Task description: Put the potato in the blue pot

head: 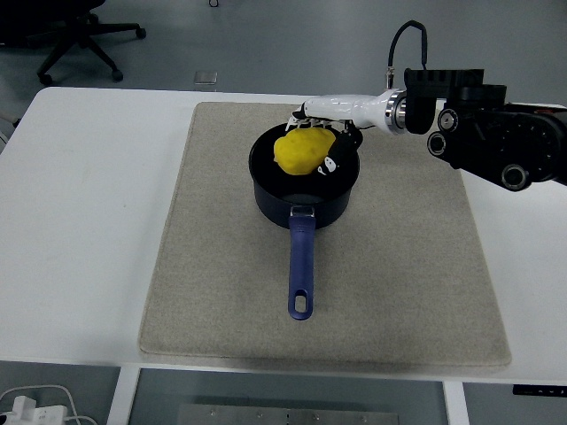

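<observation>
- One white worktop [89, 204], rectangular with rounded far corners, its near edge running along the picture's bottom.
- One beige-grey rectangular fabric mat [399, 283], lying flat on the middle of the worktop.
- One dark blue round metal pot [304, 199], upright on the far half of the mat, interior dark.
- One long blue pot handle [301, 266], pointing toward the near edge, with an oval hanging hole at its end.
- One lumpy yellow potato [301, 150], sitting within the pot's rim on the far side of the opening; whether it touches the pot's bottom cannot be told.
- One right hand [330, 146], white-backed with black fingers, reaching in from the right over the pot's far rim, its fingers curled around the potato's right and upper side and clamped on it.
- One black right arm [487, 133], bulky and jointed, entering from the right edge, with a black cable looping above its wrist.
- One black office chair base [80, 35] on the grey floor beyond the worktop's far left corner.
- One small square floor plate [205, 78] just beyond the worktop's far edge.
- One white plug and cable [27, 407] below the worktop's near left corner.
</observation>
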{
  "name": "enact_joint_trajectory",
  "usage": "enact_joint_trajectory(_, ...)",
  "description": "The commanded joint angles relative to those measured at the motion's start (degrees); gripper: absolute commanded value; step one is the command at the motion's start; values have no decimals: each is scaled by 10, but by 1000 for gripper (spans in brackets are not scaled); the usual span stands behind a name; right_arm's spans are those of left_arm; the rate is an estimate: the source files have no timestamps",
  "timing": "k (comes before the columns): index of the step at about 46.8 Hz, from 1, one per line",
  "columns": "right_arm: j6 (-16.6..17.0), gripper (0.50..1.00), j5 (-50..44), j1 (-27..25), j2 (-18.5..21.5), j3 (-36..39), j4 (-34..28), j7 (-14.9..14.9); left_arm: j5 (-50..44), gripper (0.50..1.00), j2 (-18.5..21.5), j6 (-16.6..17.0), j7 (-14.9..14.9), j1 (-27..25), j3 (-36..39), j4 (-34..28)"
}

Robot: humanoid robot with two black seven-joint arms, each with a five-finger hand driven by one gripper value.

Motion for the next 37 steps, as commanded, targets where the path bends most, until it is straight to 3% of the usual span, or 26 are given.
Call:
enact_joint_trajectory(1, 0, 500, 0, 0, -1, -1, 0, 0, 0, 996, 0, 0, 0, 0, 0, 0)
enact_joint_trajectory(4, 0, 509, 0, -1, 1, -1, 1, 0, 0, 996, 0, 0, 0, 0, 0, 0)
enact_joint_trajectory(7, 0, 558, 0, -1, 1, -1, 1, 0, 0, 996, 0, 0, 0, 0, 0, 0)
enact_joint_trajectory(14, 1, 619, 4, 0, 2, 2, 4, 0, 0, 996, 0, 0, 0, 0, 0, 0)
enact_joint_trajectory(16, 1, 672, 5, 0, 2, 3, 5, 0, 0, 996, 0, 0, 0, 0, 0, 0)
enact_joint_trajectory(24, 2, 789, 5, 0, 2, 3, 5, 0, 0, 996, 0, 0, 0, 0, 0, 0)
enact_joint_trajectory(30, 2, 846, 5, 0, 3, 3, 5, 0, 0, 996, 0, 0, 0, 0, 0, 0)
enact_joint_trajectory(37, 3, 862, 5, 0, 2, 3, 5, 0, 0, 996, 0, 0, 0, 0, 0, 0)
